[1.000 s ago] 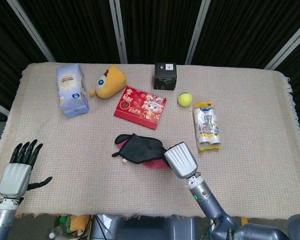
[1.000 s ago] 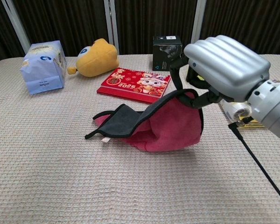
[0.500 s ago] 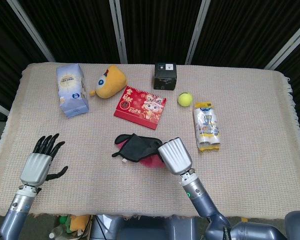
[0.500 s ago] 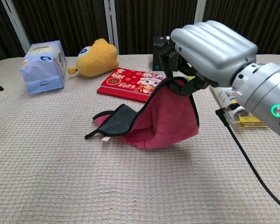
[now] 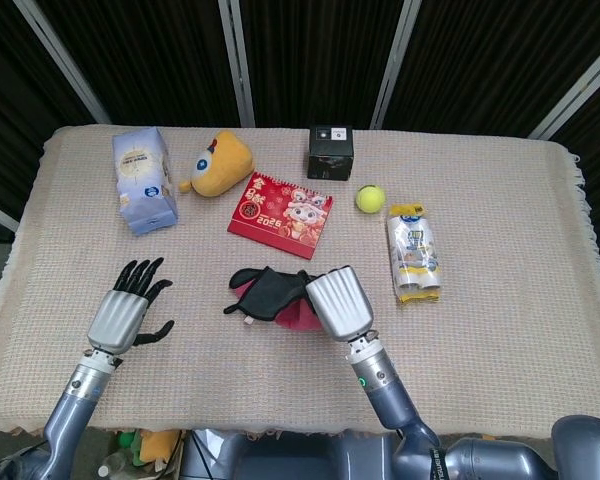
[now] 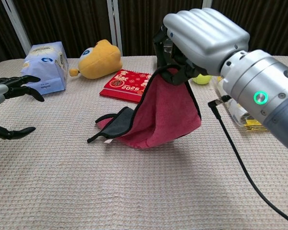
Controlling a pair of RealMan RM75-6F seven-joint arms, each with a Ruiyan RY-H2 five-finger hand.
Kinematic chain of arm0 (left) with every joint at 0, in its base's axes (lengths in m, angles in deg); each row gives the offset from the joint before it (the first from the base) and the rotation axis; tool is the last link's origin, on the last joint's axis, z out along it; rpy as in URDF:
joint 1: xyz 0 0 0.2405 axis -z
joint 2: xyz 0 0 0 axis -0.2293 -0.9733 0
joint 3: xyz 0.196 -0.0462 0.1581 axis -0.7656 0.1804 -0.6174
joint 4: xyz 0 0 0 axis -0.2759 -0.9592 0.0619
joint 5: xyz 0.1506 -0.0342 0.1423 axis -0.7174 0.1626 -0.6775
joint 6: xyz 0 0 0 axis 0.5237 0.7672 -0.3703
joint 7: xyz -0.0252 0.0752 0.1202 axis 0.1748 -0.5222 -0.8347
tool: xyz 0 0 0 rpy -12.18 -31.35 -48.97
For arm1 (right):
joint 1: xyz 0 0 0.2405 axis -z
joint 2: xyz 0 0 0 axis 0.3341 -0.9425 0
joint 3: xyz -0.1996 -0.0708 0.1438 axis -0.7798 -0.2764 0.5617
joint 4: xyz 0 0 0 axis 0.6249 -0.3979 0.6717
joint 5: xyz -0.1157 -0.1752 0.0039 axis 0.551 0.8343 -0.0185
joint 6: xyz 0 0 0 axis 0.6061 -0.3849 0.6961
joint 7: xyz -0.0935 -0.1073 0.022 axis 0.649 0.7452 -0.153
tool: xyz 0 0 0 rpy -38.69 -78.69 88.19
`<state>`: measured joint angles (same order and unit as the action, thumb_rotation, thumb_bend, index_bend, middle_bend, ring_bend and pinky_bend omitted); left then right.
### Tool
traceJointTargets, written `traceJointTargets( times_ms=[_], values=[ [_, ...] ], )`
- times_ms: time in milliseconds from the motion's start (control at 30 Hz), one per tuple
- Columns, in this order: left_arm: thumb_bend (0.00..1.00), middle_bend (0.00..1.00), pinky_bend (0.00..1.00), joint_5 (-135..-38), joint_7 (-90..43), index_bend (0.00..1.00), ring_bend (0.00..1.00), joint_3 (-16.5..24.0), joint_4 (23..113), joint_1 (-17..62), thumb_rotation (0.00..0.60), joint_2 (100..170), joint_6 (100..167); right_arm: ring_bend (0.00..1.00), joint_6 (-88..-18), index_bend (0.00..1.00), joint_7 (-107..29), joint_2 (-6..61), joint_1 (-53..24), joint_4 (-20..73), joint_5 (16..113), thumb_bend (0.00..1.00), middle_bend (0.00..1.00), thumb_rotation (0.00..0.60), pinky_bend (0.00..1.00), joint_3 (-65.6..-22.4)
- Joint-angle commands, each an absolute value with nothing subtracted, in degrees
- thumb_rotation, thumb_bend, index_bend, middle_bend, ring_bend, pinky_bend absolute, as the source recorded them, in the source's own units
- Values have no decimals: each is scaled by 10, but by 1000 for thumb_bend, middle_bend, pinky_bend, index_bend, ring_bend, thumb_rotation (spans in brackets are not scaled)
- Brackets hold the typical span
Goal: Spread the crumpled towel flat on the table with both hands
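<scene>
**Right hand lifts one corner of the towel while the left hand comes in**

We see a desk (image 5: pixel 500 330) covered in a beige woven cloth. Near its middle lies the towel (image 6: pixel 168 115), red on one side and dark on the other. Our right hand (image 6: pixel 201 36) grips one edge of it, fingers curled tight around the fabric, and holds that edge well above the desk. The rest of the towel hangs down in a red drape, with its far end, a dark flap, touching the desk to the left.

Compared with a second ago, the right hand has risen and shifted left, so more of the towel has been drawn up off the desk. Our left hand (image 5: pixel 128 312) has travelled in from the desk's near-left edge toward the towel. It holds nothing, with its fingers spread apart, and is well apart from the cloth.

We judge the spreading is only beginning: the towel is bunched, and the left hand likely needs to take the free dark end before both hands can pull it flat.
</scene>
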<state>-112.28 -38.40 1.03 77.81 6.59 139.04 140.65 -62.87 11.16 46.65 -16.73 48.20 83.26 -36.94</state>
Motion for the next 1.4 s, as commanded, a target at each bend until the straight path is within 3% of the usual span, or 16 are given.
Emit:
traceJointTargets(
  times_ms=[33, 467, 733, 933, 1400],
  values=[
    [252, 7, 0, -1118, -392, 244, 0, 13, 780, 74, 600, 1401, 1400, 1000, -633, 758, 118, 475, -175, 488, 825, 630, 999, 600, 1000, -360],
    [254, 26, 0, -1100, -429, 329, 0, 23, 717, 114, 600, 1504, 1381, 1000, -644, 763, 117, 485, -186, 486, 809, 642, 999, 600, 1000, -358],
    [254, 24, 0, -1097, -444, 158, 0, 26, 672, 136, 600, 1553, 1378, 1000, -656, 763, 117, 475, -185, 498, 813, 642, 999, 600, 1000, -363],
    [208, 23, 0, -1088, -458, 118, 0, 33, 654, 145, 600, 1574, 1379, 1000, -663, 763, 120, 467, -183, 511, 815, 643, 999, 600, 1000, -369],
    [200, 28, 0, -1069, -479, 223, 0, 53, 621, 171, 600, 1621, 1382, 1000, -674, 763, 117, 459, -178, 525, 811, 649, 999, 600, 1000, -377]
  ],
)
